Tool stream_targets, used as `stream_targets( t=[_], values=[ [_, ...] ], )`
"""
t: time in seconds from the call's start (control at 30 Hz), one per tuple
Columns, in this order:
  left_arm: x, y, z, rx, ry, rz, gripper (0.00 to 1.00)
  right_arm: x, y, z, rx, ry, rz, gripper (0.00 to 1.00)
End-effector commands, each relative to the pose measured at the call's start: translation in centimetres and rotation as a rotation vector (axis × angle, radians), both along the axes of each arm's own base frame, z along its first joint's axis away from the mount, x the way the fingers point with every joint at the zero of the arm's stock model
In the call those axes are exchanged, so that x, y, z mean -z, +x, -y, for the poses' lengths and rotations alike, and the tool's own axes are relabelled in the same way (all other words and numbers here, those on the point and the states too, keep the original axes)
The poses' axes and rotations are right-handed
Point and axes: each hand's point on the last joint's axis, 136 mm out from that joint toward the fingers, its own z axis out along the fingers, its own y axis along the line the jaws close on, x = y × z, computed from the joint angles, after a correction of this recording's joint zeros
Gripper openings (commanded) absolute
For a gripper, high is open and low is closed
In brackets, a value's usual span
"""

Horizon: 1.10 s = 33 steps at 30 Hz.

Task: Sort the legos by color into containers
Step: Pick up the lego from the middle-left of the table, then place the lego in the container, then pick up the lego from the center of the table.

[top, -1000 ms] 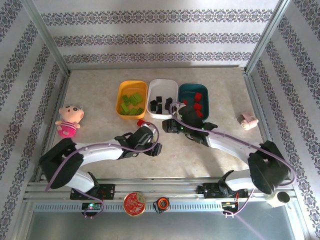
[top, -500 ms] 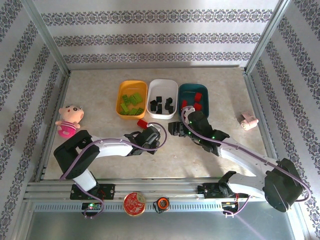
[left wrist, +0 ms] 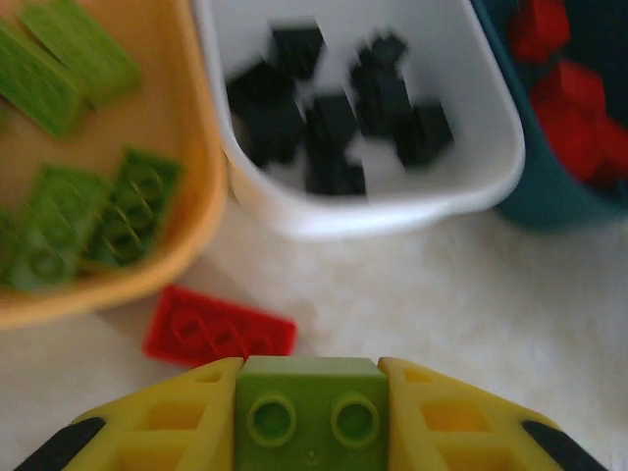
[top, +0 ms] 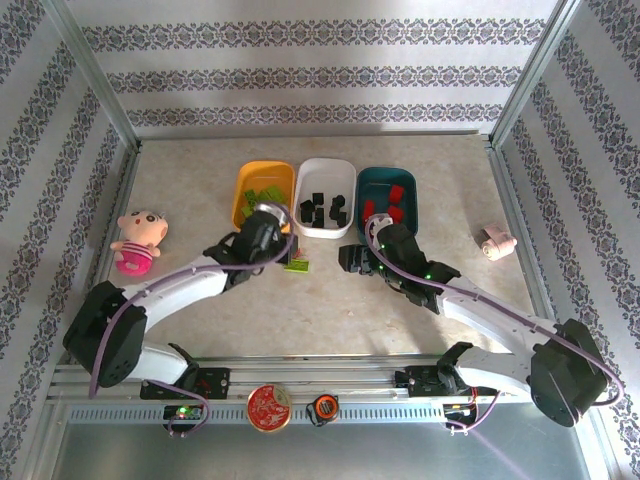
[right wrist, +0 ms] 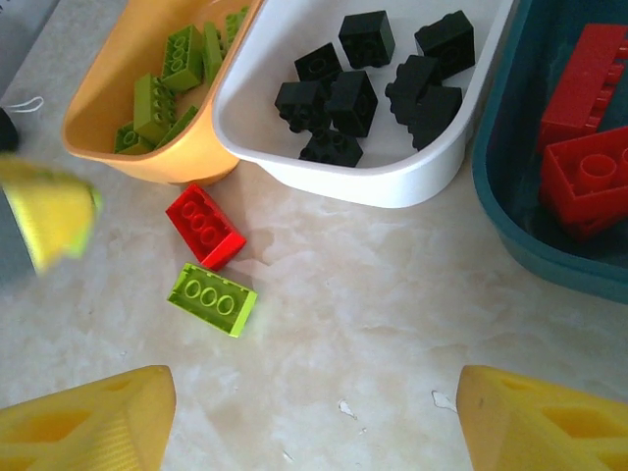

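**Overhead view.** The left arm [top: 190,285] reaches diagonally forward to the near rim of the orange-yellow bin [top: 239,205]. The right arm [top: 470,305] stretches forward and leftward.

**Wrist views.**
- The right gripper [right wrist: 314,422] hangs low over the table [right wrist: 392,324], just short of the white bin [right wrist: 392,186] and teal bin [right wrist: 496,211]. Its jaws are wide apart and empty.
- The left gripper [left wrist: 312,422] pinches a held lime lego [left wrist: 312,388], studs up, between yellow fingers [left wrist: 167,417].
- A loose lime lego [right wrist: 212,299] and a red lego [right wrist: 204,226] lie just beside each other near the orange-yellow bin, hollow undersides up, long axes slanting.

Markings on the round red tin [top: 269,405] are too small to read.
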Motion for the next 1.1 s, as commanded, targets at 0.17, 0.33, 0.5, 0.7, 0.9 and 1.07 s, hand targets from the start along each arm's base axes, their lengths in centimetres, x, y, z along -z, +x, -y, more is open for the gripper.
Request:
stream_targets(
  t=[0.17,0.33,0.5,0.7,0.9,1.07],
  values=[
    [0.2,8.9,-3.1,-0.151,-0.065,-0.001,0.29,1.4,-0.7,0.1,-0.004,-0.005,-0.036,0.77],
    [1.4,11.0,-3.6,-0.176,-0.098,-0.044,0.63,1.9,-1.4,-1.2,-0.088,-0.010,-0.050,0.81],
    [-1.6,10.4,-3.4,-0.158,-0.146,-0.002,0.72,2.6,-2.0,-3.3,-0.201,-0.020,-0.073,0.81],
    [-4.8,5.0,-3.8,-0.143,-0.277,0.051,0.76,4.7,-2.0,-8.2,-0.383,-0.128,-0.098,0.80],
    [-4.0,-2.3,-6.5,-0.182,-0.332,0.052,0.79,7.8,0.8,-11.2,-0.432,-0.253,-0.113,0.79],
    [-2.9,-7.2,-8.1,-0.187,-0.361,0.026,0.79,9.5,2.4,-13.0,-0.483,-0.313,-0.129,0.80]
  ],
)
